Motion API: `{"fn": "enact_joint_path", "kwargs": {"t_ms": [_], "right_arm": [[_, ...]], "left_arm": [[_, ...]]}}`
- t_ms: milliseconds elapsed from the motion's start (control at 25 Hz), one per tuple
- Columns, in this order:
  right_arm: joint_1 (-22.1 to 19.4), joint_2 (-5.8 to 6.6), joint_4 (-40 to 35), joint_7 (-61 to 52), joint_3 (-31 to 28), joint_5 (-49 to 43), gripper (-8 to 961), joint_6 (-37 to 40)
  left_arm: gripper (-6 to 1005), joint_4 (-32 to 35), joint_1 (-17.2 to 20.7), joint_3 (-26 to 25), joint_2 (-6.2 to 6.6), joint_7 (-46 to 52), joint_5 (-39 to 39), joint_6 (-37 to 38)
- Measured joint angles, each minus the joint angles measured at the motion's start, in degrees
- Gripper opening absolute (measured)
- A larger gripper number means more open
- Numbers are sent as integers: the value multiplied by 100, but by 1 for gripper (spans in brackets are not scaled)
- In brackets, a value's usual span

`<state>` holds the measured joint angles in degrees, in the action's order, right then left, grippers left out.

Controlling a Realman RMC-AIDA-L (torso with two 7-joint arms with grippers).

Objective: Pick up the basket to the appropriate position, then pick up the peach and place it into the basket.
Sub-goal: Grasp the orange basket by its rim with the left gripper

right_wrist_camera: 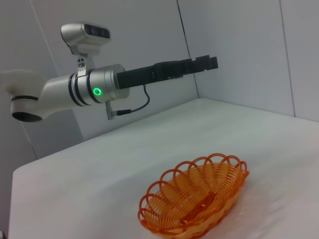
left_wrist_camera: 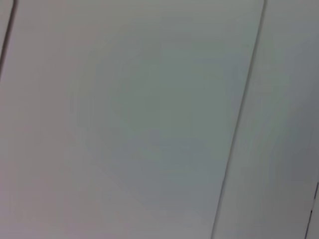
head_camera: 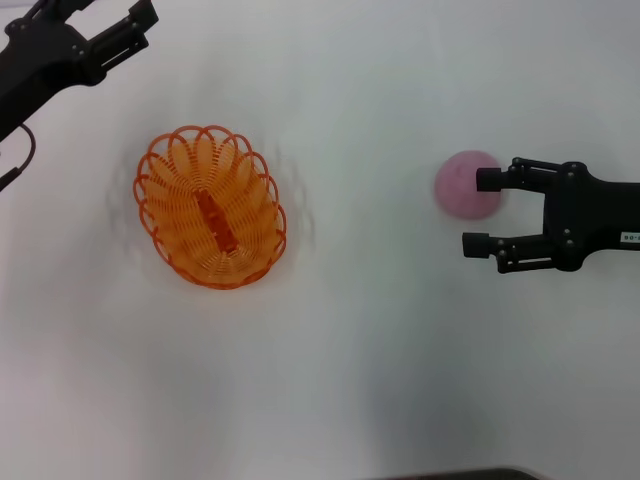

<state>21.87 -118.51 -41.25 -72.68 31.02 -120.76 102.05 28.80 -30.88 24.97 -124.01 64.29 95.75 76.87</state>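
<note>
The orange wire basket lies on the white table, left of centre, and is empty; it also shows in the right wrist view. The pink peach rests on the table at the right. My right gripper is open beside the peach, with its upper fingertip over the peach's right edge and its lower finger clear in front of it. My left gripper is raised at the far left, above and behind the basket, open and empty; it also shows in the right wrist view.
The white table runs out to all sides, with its front edge at the bottom right. The left wrist view shows only pale wall panels. The left arm's silver body hangs above the table's far side.
</note>
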Motion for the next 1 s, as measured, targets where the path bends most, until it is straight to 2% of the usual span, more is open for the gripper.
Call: {"fn": "enact_joint_path", "kwargs": {"t_ms": [240,360,400,480,520,640,800,840,920,1000], "right_arm": [[9,-11,12,5,0,0,955,-54],[11,-20,19,25,0,0,956,-75],[12,-21,22,28,0,0,956,-77],[11,-22,23,29,0,-2,956,-82],[11,-22,23,30,0,-4,956,-85],[10,-23,23,31,1,-12,956,-92],[10,-23,23,33,6,-24,956,-98],[10,-23,23,33,5,-25,956,-99],[10,-23,23,35,5,-26,955,-106],[10,-23,22,44,6,-27,955,-114]], "left_arm": [[915,187,-51,266,11,438,42,-178],[915,572,-39,826,15,1079,47,-573],[914,572,-39,826,15,1079,47,-573],[914,1141,55,1540,18,1807,147,-915],[914,1247,63,1628,15,1978,230,-955],[913,1797,-10,1994,26,2914,909,-1049],[912,2787,-250,2460,52,4684,2467,-1002],[912,2787,-250,2460,52,4684,2467,-1002],[911,3140,-356,2656,78,5299,3014,-903],[911,3331,-582,2773,156,5893,3581,-671]]}}
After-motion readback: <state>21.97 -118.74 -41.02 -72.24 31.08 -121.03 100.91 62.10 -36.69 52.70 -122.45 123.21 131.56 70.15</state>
